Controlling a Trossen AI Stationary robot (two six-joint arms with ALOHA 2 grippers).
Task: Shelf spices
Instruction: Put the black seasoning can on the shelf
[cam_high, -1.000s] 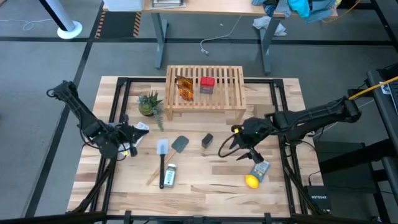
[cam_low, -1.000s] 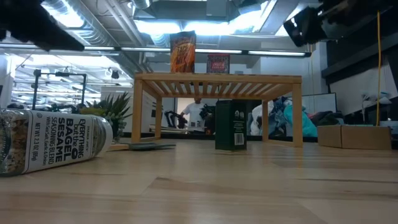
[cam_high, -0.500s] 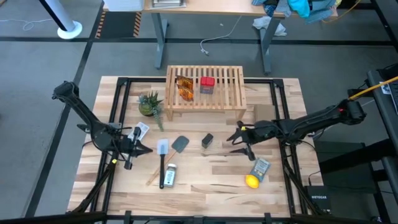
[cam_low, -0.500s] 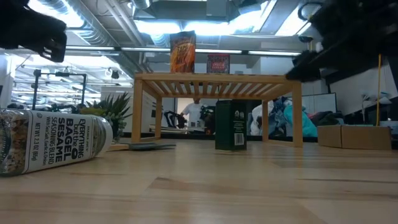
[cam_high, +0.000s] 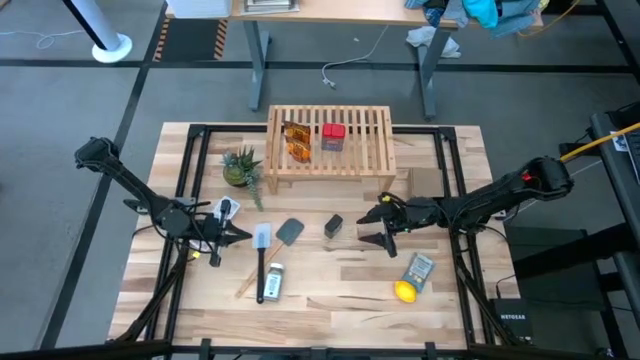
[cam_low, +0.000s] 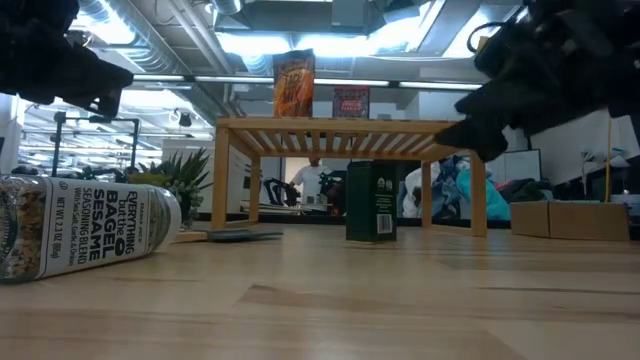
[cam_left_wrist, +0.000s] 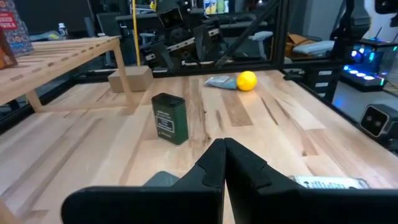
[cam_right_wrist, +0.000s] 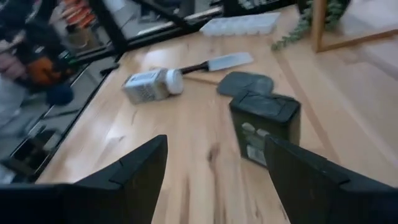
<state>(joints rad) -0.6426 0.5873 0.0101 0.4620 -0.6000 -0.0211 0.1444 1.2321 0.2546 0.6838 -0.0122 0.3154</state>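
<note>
Right end effector (cam_high: 372, 227) hovers low over the worktop (cam_high: 330, 285), fingers spread apart and empty, aimed toward nine o'clock at the small black box (cam_high: 333, 226), which stands upright just beside it near the worktop's middle. Its long axis is vertical, and its label faces the low camera. Left end effector (cam_high: 232, 236) waits at the nine o'clock side, fingers pressed together, holding nothing. On the shelf (cam_high: 375, 150) at twelve o'clock, an amber-orange packet (cam_high: 295, 141) and a small red box (cam_high: 333, 137) stand upright. The white-capped bottle (cam_high: 274, 281) lies on its side toward seven o'clock, long axis running six to twelve.
</note>
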